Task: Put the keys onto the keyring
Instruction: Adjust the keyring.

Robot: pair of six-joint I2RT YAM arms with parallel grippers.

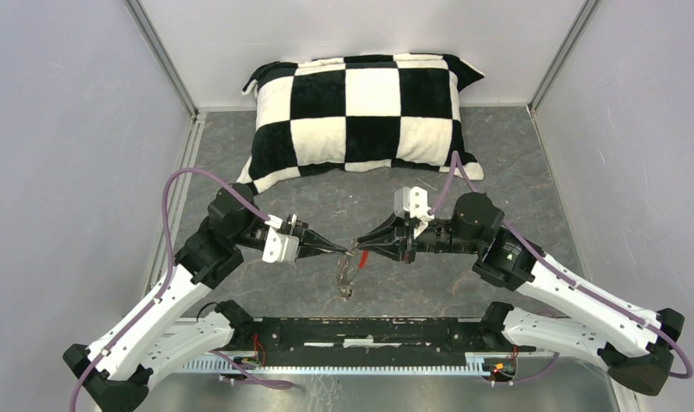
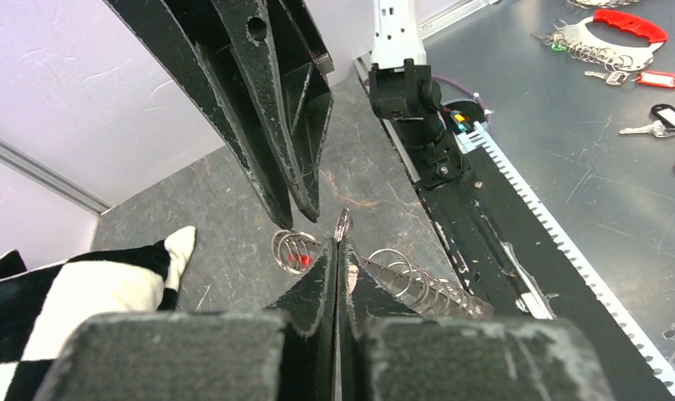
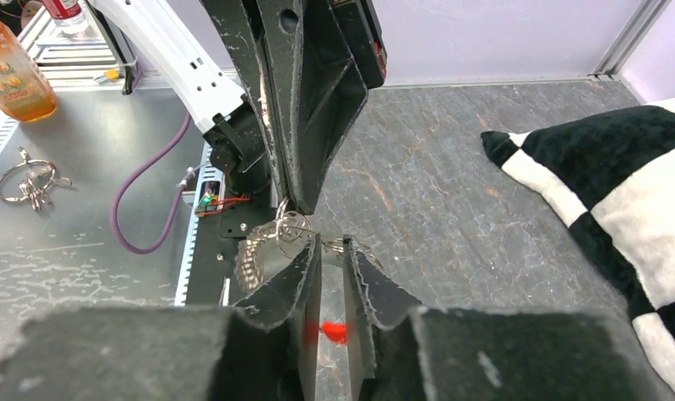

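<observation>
In the top view the black two-finger left gripper [image 1: 347, 251] and right gripper [image 1: 362, 247] meet tip to tip at frame centre, leaving no passage between; the thin silvery coil-like wire keyring [image 1: 347, 276] sits just below them; the black-and-white chequered pillow [image 1: 365, 112] blocks the upper middle; the grey marbled table [image 1: 532, 172] lies open at upper right and centre left.
</observation>
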